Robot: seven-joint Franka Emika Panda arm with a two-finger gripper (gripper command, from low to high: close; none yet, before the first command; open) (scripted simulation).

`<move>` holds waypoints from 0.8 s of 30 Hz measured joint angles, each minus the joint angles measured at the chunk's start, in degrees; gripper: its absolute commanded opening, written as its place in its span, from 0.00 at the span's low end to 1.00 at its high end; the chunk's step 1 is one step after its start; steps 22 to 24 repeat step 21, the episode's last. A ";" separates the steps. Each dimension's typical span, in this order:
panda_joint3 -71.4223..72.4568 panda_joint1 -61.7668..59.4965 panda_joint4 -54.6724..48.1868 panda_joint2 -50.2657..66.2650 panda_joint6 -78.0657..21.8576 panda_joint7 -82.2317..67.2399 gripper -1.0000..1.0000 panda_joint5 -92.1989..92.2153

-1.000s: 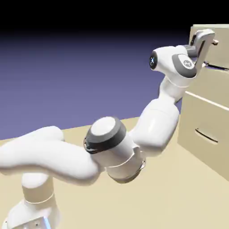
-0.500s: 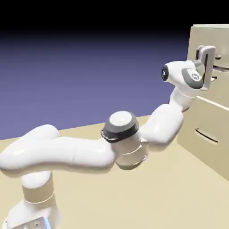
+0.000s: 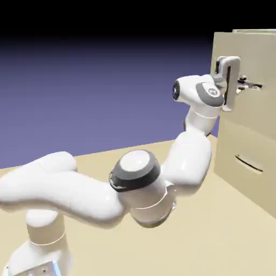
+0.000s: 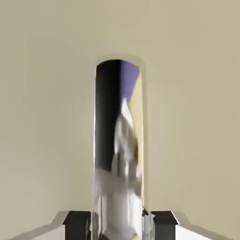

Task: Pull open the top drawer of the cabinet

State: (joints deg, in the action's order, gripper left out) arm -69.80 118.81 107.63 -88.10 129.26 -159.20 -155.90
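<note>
The arm (image 3: 97, 191) rises from the lower left of the exterior view and reaches right to the cabinet (image 3: 245, 126), which stands at the right edge on the desk (image 3: 215, 237). The hand (image 3: 245, 85) is clamped narrow on the handle (image 4: 118, 140) of the top drawer (image 3: 253, 59); in the hand view the shiny bar fills the gap between the fingertips (image 4: 77, 220).

To pull well, I would keep the grip firm and draw straight out, square to the drawer front, without twisting the wrist.

The cabinet's right side is cut off. The lower drawer (image 3: 245, 161) shows only partly. How far the top drawer is out is hard to judge.
</note>
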 measured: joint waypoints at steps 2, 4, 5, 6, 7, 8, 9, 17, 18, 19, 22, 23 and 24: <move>0.55 -2.51 4.15 -0.25 -1.65 0.63 0.00 0.38; 1.18 -5.05 8.30 -0.53 -3.28 1.23 0.00 0.83; 1.53 -6.33 10.38 -0.68 -4.09 1.51 0.00 1.09; 1.90 -7.62 12.45 -0.84 -4.90 1.79 0.00 1.40; 2.30 -8.92 14.53 -1.01 -5.69 2.05 0.00 1.72; 2.72 -10.22 16.60 -1.20 -6.48 2.30 0.00 2.09; 3.18 -11.53 18.68 -1.39 -7.26 2.54 0.00 2.48; 6.51 -19.31 30.78 -2.93 -11.67 3.60 1.00 5.72; 7.31 -20.72 32.85 -3.33 -12.36 3.73 1.00 6.52; 8.11 -22.12 34.93 -3.72 -13.05 3.86 1.00 7.33; 9.71 -24.92 39.06 -4.51 -14.43 4.13 1.00 8.94; 9.71 -24.92 39.06 -4.51 -14.43 4.13 1.00 8.94; 9.71 -24.92 39.06 -4.51 -14.43 4.13 1.00 8.94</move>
